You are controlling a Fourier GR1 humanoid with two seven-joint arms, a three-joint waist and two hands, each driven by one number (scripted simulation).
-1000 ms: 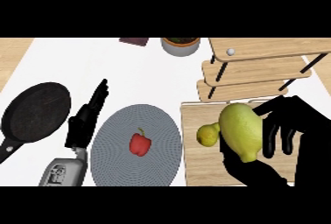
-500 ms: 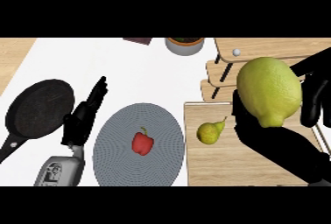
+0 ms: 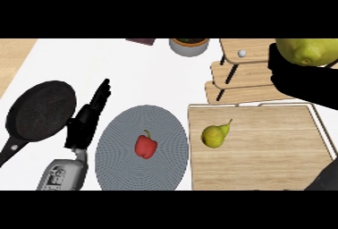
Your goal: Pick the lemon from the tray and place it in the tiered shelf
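Tray (image 3: 264, 166); plate (image 3: 125, 175) to its left; shelf (image 3: 246, 71) behind tray; pan (image 3: 41, 111) far left. Right hand (image 3: 298, 77) over shelf's right end, curled round lemon (image 3: 307, 50), clear of tray. Left hand (image 3: 88, 120) straight-fingered, holding nothing, between pan and plate. Pear (image 3: 214, 135) on tray; pepper (image 3: 146, 146) on plate.

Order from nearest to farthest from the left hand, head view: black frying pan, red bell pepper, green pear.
1. Black frying pan, beside the left hand.
2. Red bell pepper, on the grey plate.
3. Green pear, on the wooden tray.
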